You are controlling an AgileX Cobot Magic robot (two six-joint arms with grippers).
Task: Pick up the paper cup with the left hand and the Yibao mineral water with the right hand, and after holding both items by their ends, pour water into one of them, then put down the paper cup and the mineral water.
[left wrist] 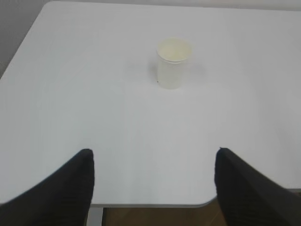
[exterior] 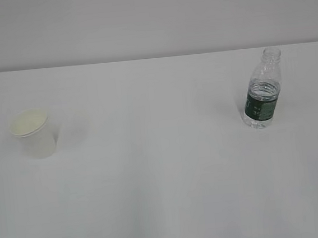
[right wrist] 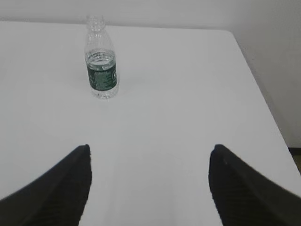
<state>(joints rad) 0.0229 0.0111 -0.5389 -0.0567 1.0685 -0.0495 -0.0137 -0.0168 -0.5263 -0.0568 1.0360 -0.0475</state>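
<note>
The white paper cup [exterior: 35, 133] stands upright on the left of the white table [exterior: 164, 169]. It also shows in the left wrist view [left wrist: 173, 63], far ahead of my left gripper [left wrist: 153, 153], which is open and empty over the table's near edge. The Yibao mineral water [exterior: 262, 89], a clear uncapped bottle with a dark green label, stands upright on the right. It also shows in the right wrist view [right wrist: 100, 59], ahead and to the left of my right gripper [right wrist: 149, 148], which is open and empty. Neither arm shows in the exterior view.
The table's near edge [left wrist: 155, 205] runs just under the left fingers, with brown floor below. The table's right edge [right wrist: 263, 103] borders a grey wall. A pale wall stands behind the table [exterior: 149, 18].
</note>
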